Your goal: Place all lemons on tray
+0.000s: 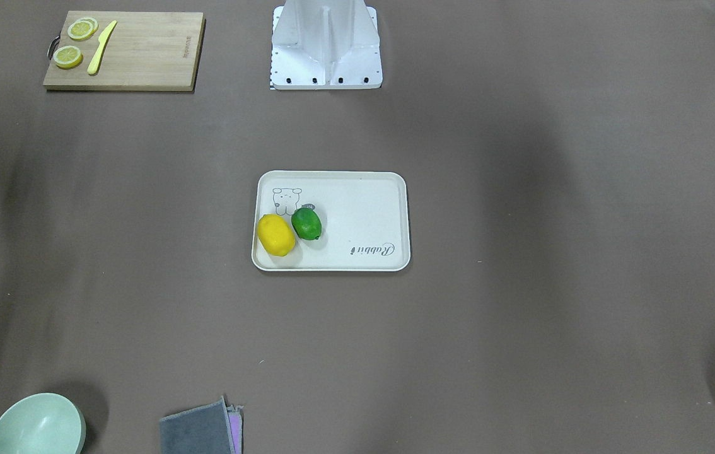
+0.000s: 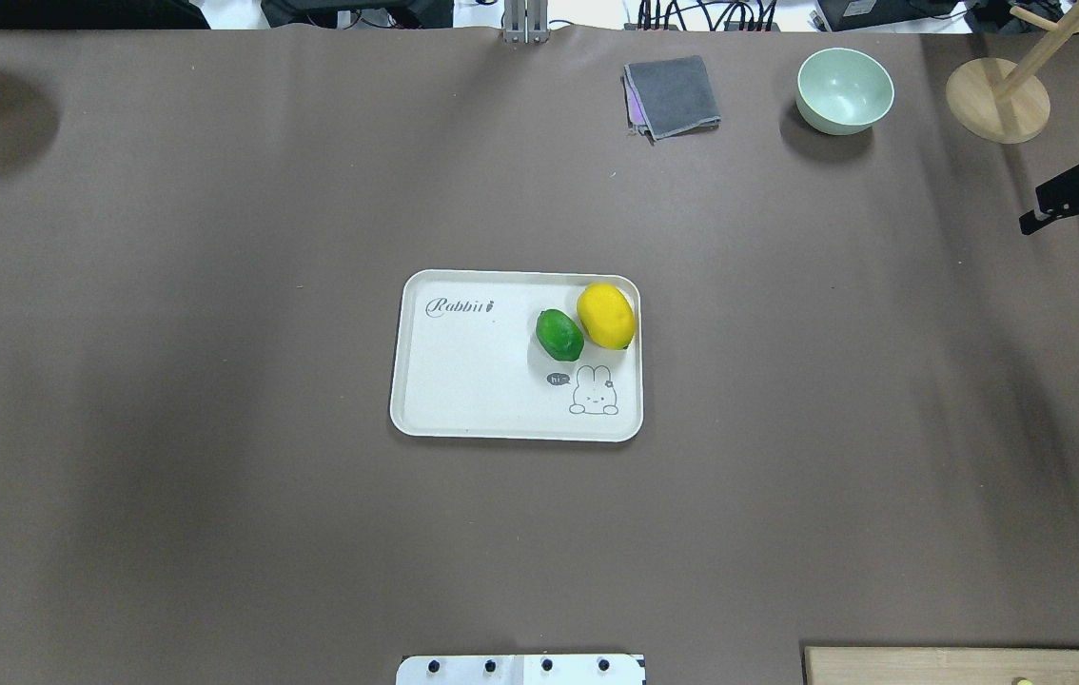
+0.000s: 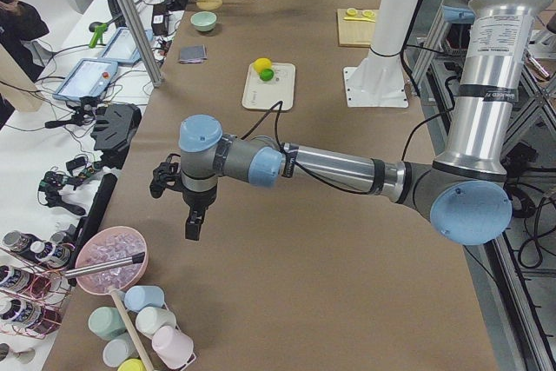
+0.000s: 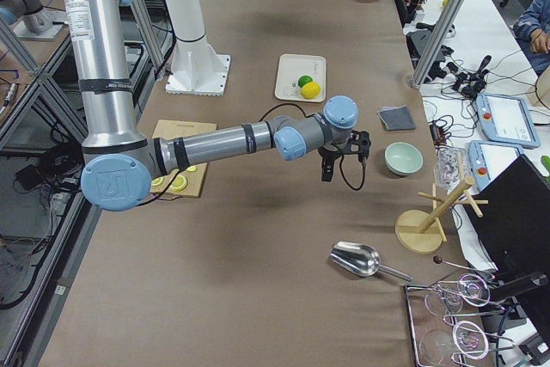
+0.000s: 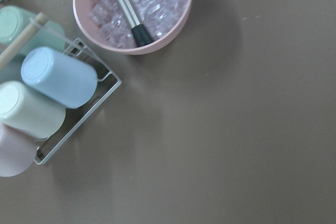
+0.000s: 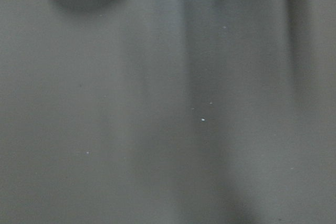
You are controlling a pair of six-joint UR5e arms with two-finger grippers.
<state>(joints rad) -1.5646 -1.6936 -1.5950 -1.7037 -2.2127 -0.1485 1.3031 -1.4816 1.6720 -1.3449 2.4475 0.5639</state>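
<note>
The cream-white tray lies at the table's middle. The yellow lemon and the green lemon lie on it side by side, touching, near the rabbit drawing; both also show in the front view, the yellow lemon and the green lemon. My right gripper hangs far to the tray's right, near the table's end, holding nothing that I can see. My left gripper shows only in the left side view, far from the tray, over bare table. Both grippers are open.
A wooden cutting board with lemon slices and a yellow knife lies beside the robot base. A green bowl, a grey cloth and a wooden stand line the far edge. A pink bowl of ice and cups sit below my left wrist.
</note>
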